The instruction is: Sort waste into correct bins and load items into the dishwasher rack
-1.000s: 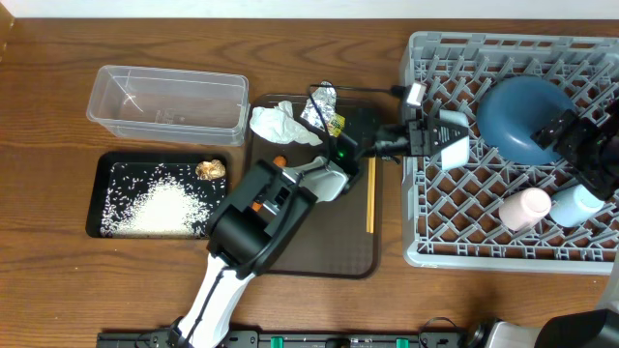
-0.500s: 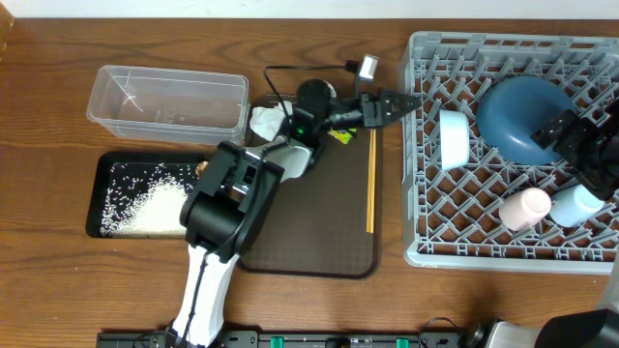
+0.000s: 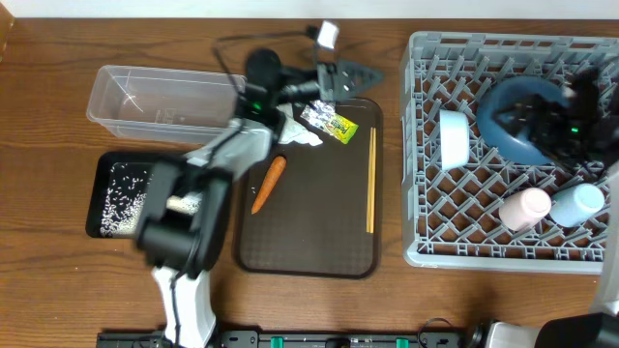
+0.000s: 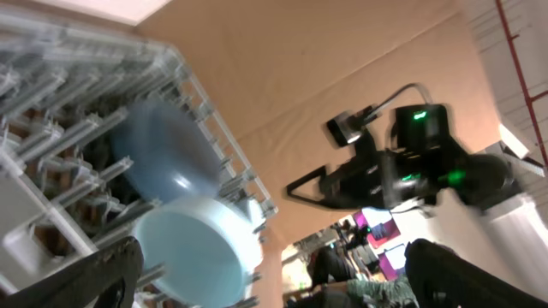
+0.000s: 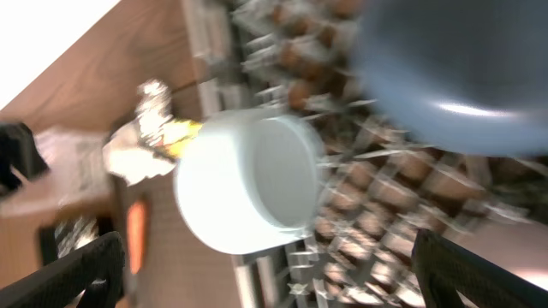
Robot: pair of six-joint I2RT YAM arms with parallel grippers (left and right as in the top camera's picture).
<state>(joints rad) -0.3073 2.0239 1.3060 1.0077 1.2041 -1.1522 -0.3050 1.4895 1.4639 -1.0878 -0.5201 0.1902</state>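
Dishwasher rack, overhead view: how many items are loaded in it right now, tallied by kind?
Dishes: 1, the blue dish
Bowls: 1, the white bowl
Cups: 2, the pink cup and the light-blue cup
Total in the dishwasher rack: 4

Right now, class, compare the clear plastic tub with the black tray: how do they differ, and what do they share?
The clear tub is see-through with tall walls; the black tray is opaque and shallow. The black tray holds white rice; the clear tub shows nothing inside. Both are rectangular and sit on the wooden table, left of the brown serving tray.
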